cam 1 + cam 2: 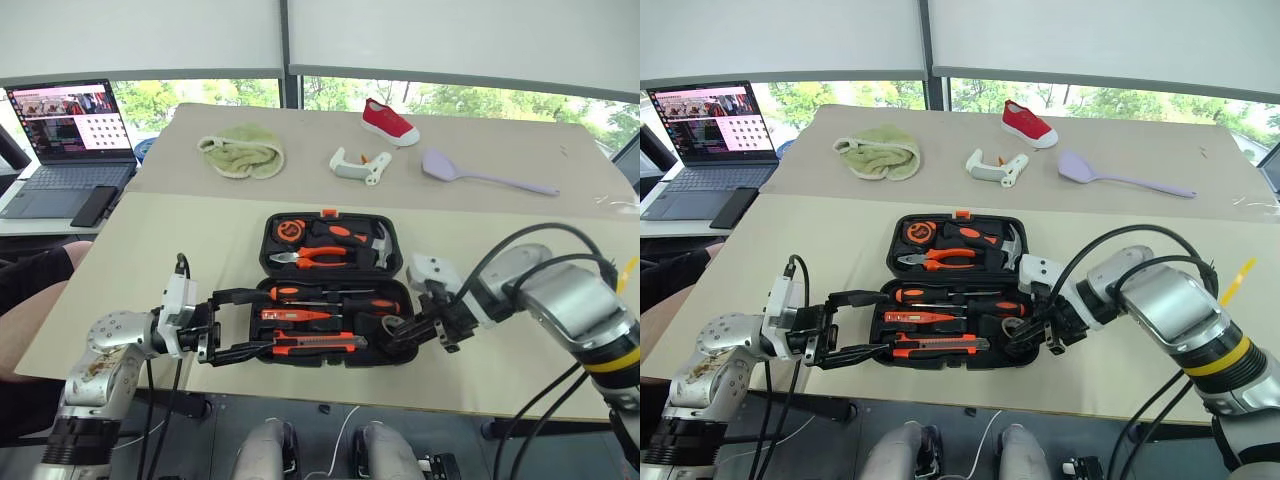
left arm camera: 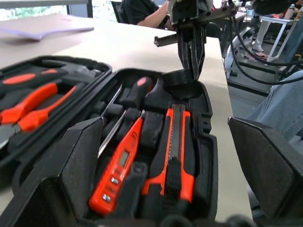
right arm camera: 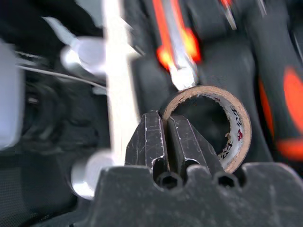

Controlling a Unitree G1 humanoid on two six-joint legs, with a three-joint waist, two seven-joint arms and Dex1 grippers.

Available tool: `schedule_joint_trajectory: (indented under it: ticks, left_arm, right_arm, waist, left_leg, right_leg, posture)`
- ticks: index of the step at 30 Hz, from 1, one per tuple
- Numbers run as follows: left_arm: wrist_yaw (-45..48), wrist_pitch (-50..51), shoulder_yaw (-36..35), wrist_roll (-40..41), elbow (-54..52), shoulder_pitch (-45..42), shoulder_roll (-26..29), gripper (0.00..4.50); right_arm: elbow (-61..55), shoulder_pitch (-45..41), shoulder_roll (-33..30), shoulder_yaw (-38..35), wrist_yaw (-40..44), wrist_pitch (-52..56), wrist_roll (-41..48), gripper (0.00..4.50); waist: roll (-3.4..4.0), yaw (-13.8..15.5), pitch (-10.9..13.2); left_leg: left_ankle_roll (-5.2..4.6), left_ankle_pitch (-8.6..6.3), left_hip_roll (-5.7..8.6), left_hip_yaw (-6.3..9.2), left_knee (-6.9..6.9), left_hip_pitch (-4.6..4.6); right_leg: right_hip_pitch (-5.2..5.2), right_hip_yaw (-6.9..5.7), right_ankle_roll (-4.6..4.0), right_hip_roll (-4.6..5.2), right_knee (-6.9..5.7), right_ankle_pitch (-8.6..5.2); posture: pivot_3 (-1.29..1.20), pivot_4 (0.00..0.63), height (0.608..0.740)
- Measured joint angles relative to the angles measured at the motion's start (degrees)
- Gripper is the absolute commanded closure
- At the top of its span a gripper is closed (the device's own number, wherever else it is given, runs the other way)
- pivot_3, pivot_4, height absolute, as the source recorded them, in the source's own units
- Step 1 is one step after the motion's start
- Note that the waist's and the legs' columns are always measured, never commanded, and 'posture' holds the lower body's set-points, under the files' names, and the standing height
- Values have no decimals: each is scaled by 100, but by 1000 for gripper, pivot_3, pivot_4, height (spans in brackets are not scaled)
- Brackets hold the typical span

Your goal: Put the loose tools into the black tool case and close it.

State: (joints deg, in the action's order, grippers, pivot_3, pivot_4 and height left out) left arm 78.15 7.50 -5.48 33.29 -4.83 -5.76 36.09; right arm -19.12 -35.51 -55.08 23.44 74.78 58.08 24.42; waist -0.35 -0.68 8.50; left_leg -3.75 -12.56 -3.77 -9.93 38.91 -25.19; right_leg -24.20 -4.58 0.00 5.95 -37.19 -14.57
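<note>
Right gripper (image 1: 408,335) fingers pressed together, tips at the rim of the small black tape roll (image 3: 222,127) sitting in the right near corner of the black tool case (image 1: 330,288); clamping it. Left gripper (image 1: 232,325) spread wide, level, at the case's left near edge, holding nothing. Case lies open on the table (image 1: 200,250), lid half far side with pliers (image 1: 320,257) and tape measure (image 1: 288,230). Near half holds orange-and-black screwdrivers (image 1: 330,294), slim orange screwdriver (image 1: 298,315), utility knife (image 1: 318,346). Far on table: lilac spatula (image 1: 480,175), white gadget (image 1: 358,166), red shoe (image 1: 389,122), green cloth (image 1: 243,152). Laptop (image 1: 70,140) far left.
</note>
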Motion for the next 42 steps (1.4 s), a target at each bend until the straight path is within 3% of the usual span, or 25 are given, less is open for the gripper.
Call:
schedule_joint_trajectory:
  ticks: [6, 7, 10, 16, 17, 19, 22, 24, 32, 33, 42]
  left_arm:
    - [-72, -6, -3, -43, 0, 4, 1, 0]
    - [-100, -5, -8, -43, -2, 6, 2, 0]
    - [-227, 23, -70, -42, -19, 32, 40, 0]
    - [-610, 275, -273, -27, -169, 42, 193, 0]
    - [-677, 324, -336, -15, -184, 56, 214, 0]
    - [-797, 418, -474, 47, -206, 84, 242, 0]
    - [-1201, 678, -616, -14, -104, 2, 370, 642]
    - [-1698, 815, -713, -272, 189, -187, 436, 1418]
    - [-3073, 1207, -220, -1193, 933, -1036, -46, 4273]
    - [-3141, 1267, -68, -1297, 989, -1129, -150, 4449]
    - [-2938, 1919, 896, -1567, 1198, -1633, -498, 4449]
  right_arm:
    - [-114, 74, 0, 135, -211, -25, -118, 4478]
    - [-151, 78, -50, 191, -186, -58, -127, 3736]
    - [-211, 119, -182, 235, -153, -75, -137, 2970]
    - [-270, 242, -284, 87, 47, -399, -56, 749]
    - [-214, 294, -252, -59, 49, -546, -10, 473]
    - [-21, 423, -99, -546, 17, -803, 178, 473]
    - [412, 709, -34, -1505, 11, -1111, 536, 1149]
    - [867, 926, 42, -1999, -170, -1541, 489, 1897]
    - [2803, 1256, 1185, -2111, -1868, -4271, -1215, 4500]
    - [2963, 1251, 1306, -2037, -2001, -4514, -1361, 4500]
    - [2932, 1443, 1825, -1776, -2142, -4877, -1637, 4500]
  waist:
    - [0, 12, 0]
    - [0, 20, 0]
    - [-2, 19, 1]
    - [-5, 1, 2]
    - [-5, 1, 2]
    - [-7, 3, 3]
    - [-9, 43, 4]
    - [-20, 81, 2]
    - [-30, 81, -1]
    - [-30, 77, -1]
    - [-29, 72, -1]
  left_leg:
    - [-1, 0, 2, 1, 1, 0]
    - [-2, 0, 3, 1, 2, 0]
    - [-4, -1, 2, 1, 2, 0]
    - [-3, -1, -2, 2, 2, 0]
    - [-3, -1, -1, 1, 2, 0]
    - [-2, 0, -3, 1, 2, 0]
    - [-2, 0, -2, 5, 3, 0]
    - [-2, 1, -2, 5, 5, 1]
    - [11, 10, 0, -10, 4, 1]
    - [12, 11, -1, -13, 3, 1]
    - [16, 15, -4, -15, 6, 7]
  right_leg:
    - [2, -1, 3, -2, 1, 0]
    - [2, -1, 3, -1, 2, 1]
    - [2, 0, 4, 0, 2, 1]
    - [3, 1, 4, -10, 3, 1]
    - [3, 1, 4, -9, 3, 1]
    - [4, 2, 5, -13, 3, 1]
    - [9, 4, 6, -20, 3, 1]
    - [11, 4, 9, -28, 7, 3]
    - [5, 17, 13, -39, -1, 4]
    - [4, 18, 13, -42, -2, 4]
    - [8, 26, 13, -48, -8, 4]
  posture:
    - [0, 150, 736]
    - [0, 150, 736]
    - [0, 150, 736]
    - [0, 150, 736]
    - [0, 150, 736]
    - [0, 150, 736]
    - [0, 150, 736]
    - [0, 150, 736]
    - [0, 150, 736]
    - [0, 150, 736]
    - [0, 150, 736]
